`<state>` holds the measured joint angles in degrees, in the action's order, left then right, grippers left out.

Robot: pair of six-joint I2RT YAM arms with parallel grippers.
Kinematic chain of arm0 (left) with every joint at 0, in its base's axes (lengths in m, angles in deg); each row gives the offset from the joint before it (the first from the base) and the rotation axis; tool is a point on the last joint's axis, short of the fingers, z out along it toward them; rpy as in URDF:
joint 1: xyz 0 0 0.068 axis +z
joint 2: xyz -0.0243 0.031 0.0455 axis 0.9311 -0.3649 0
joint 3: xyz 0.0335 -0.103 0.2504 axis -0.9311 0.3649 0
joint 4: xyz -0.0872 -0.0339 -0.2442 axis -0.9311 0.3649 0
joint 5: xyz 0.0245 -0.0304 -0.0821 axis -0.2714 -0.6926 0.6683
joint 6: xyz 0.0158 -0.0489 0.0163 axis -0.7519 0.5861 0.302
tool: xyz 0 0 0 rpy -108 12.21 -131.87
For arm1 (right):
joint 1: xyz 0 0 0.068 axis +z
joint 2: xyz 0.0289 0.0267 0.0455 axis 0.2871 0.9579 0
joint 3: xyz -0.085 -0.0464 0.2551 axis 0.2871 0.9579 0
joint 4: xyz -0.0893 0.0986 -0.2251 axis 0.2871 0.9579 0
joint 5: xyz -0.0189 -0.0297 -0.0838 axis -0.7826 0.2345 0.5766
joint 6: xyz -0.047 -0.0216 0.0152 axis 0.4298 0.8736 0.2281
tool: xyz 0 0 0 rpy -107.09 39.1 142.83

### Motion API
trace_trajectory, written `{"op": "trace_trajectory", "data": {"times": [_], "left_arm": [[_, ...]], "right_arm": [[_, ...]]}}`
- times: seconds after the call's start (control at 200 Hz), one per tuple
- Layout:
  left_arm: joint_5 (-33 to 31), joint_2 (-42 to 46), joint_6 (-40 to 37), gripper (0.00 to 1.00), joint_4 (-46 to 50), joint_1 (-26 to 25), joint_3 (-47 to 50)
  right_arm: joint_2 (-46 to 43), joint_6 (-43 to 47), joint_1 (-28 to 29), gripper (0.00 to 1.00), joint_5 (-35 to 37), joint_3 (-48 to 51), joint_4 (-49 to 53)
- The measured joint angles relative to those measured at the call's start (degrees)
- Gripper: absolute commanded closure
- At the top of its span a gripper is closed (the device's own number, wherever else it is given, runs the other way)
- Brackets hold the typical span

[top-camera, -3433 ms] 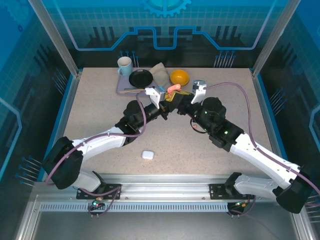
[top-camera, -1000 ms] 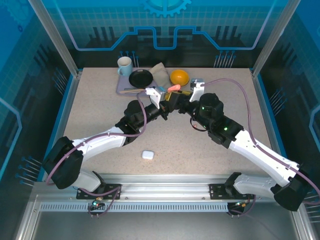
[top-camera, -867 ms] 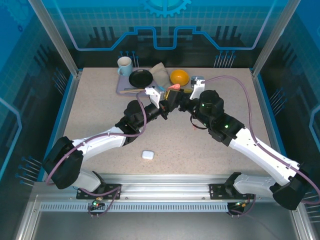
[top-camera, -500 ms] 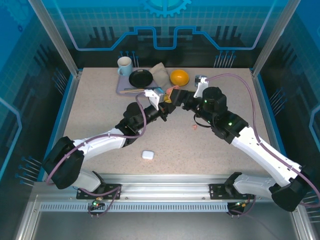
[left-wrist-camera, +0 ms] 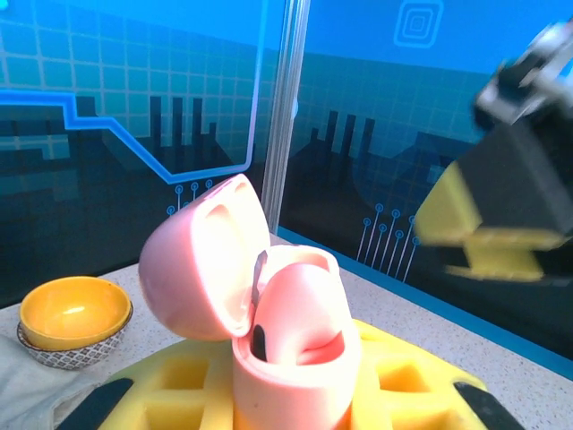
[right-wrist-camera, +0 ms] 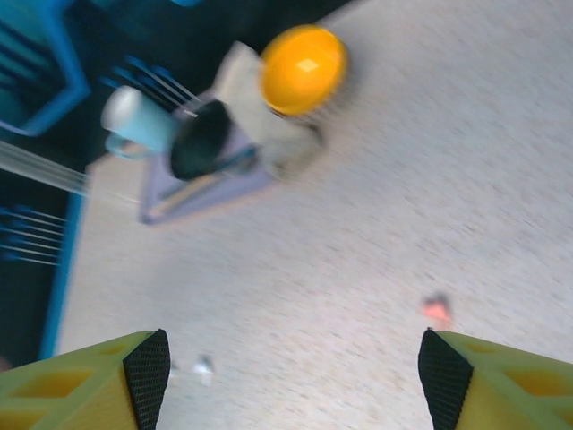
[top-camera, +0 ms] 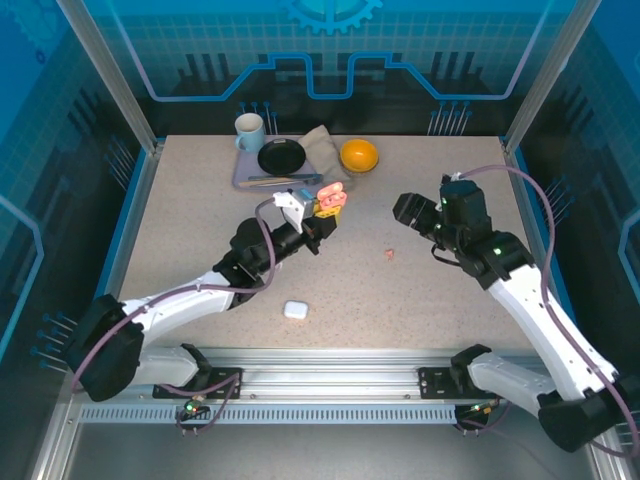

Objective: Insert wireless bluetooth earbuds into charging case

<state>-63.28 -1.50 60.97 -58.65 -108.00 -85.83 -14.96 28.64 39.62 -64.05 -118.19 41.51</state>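
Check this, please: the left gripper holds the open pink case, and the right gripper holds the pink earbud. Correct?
No: the pink earbud lies loose on the table, as the top view shows; the right gripper is open. The left gripper does hold the open pink case.

Back edge is crowded by mug (top-camera: 249, 129), tray (top-camera: 243, 172) and bowl (top-camera: 358, 154). Open passage is offered mid table (top-camera: 200, 230), around the pink earbud (top-camera: 388, 254).
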Motion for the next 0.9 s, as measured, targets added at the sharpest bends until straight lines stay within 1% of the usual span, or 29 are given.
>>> {"op": "trace_trajectory", "data": {"times": [0.06,0.14,0.29,0.385,0.48,0.675,0.9], "left_arm": [[0.0,1.5,-0.5,1.00,0.6,0.3,1.0],[0.0,3.5,-0.8,1.00,1.6,0.5,2.3],[-0.1,6.2,-1.2,1.00,3.6,0.6,3.7],[-0.2,8.0,-1.3,1.00,4.3,0.8,4.4],[-0.2,9.6,-1.3,1.00,4.7,1.1,5.2],[-0.2,10.8,-1.2,1.00,4.9,1.4,6.4],[-0.3,10.8,-1.2,1.00,4.9,1.4,6.8]], "right_arm": [[5.0,0.3,-0.9,0.23,-0.4,0.0,2.3],[14.1,1.7,-1.1,0.24,-0.8,-0.5,4.6],[32.5,5.4,-1.2,0.31,-0.9,-5.6,9.0],[40.3,7.5,-1.2,0.34,-0.8,-8.9,10.3],[44.0,8.5,-1.2,0.38,-0.8,-11.0,11.1],[48.0,10.2,-1.2,0.43,-0.8,-15.7,12.0],[52.5,11.2,-1.1,0.45,-0.7,-18.2,12.9]]}}
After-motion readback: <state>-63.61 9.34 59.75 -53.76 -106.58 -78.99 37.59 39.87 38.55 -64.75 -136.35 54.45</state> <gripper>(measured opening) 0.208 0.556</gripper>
